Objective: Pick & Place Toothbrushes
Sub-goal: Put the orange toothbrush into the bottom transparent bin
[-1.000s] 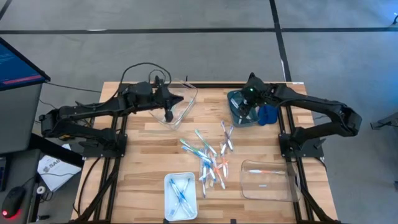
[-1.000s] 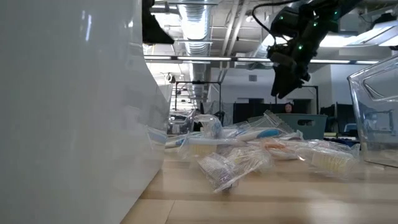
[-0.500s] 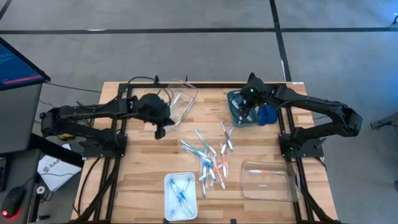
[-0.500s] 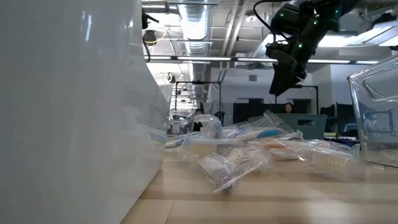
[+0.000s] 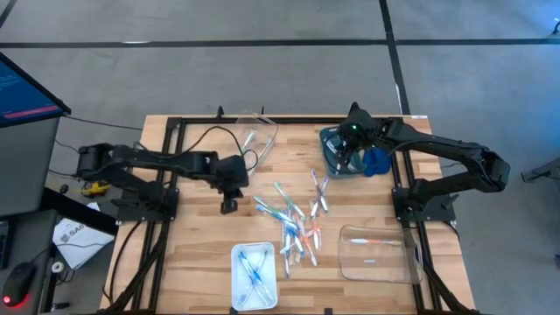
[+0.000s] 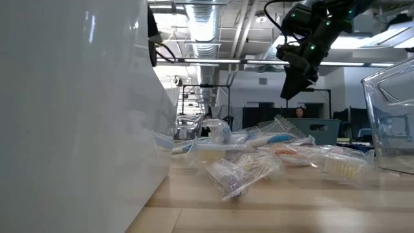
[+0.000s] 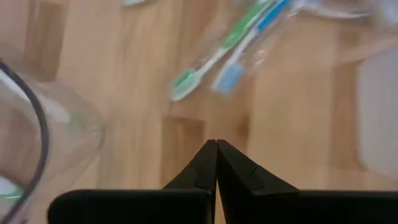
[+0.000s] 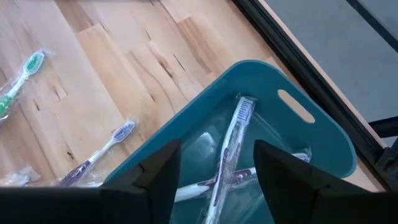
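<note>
A loose pile of toothbrushes in clear wrappers lies on the wooden table's middle, also seen in the low view. My left gripper is shut, hangs just left of the pile and points down at bare wood; a green and a blue toothbrush lie ahead of its fingertips. My right gripper stands open over the teal bin at the far right, where toothbrushes lie on the bin's bottom. Nothing is between its fingers.
A clear container stands at the far left of the middle. A white tray with toothbrushes sits at the near edge and a clear container at the near right. A blue cloth lies beside the teal bin.
My left gripper has left the clear container at the far side, gone toward the near edge and down, and tipped to point down at the table left of the pile. It stays shut. My right gripper has kept its place over the teal bin.
</note>
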